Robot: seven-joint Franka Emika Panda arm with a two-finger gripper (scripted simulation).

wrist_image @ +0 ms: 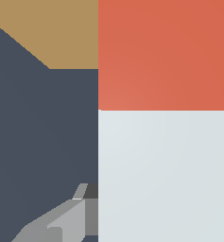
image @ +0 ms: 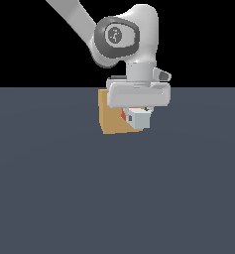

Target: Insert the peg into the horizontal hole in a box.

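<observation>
where the dark slate floor [image: 114, 198] fills the lower part of your exterior view, you have the franka arm [image: 121, 37] coming down from the upper left of that view, white with a grey round joint cap. below it you see the box [image: 109, 121], a tan-orange flat block standing on the floor, much of its face hidden behind the hand; you cannot see the hole from here. your gripper [image: 138, 110] hangs in front of the box, its wide white body level, and the peg [image: 139, 119] sits just under it, pointing end-on toward the camera so you get its pale grey-white square end, with a sliver of the red-orange end showing behind, next to the box face. whether the red tip touches the box you cannot tell.

on your wrist view the peg [wrist_image: 165, 175] fills half the frame, pale grey-white nearest, red-orange beyond, and a tan corner of the box [wrist_image: 61, 33] lies past it. one grey finger [wrist_image: 61, 222] presses flat against the peg's side, so the fingers are clenched on the peg.
</observation>
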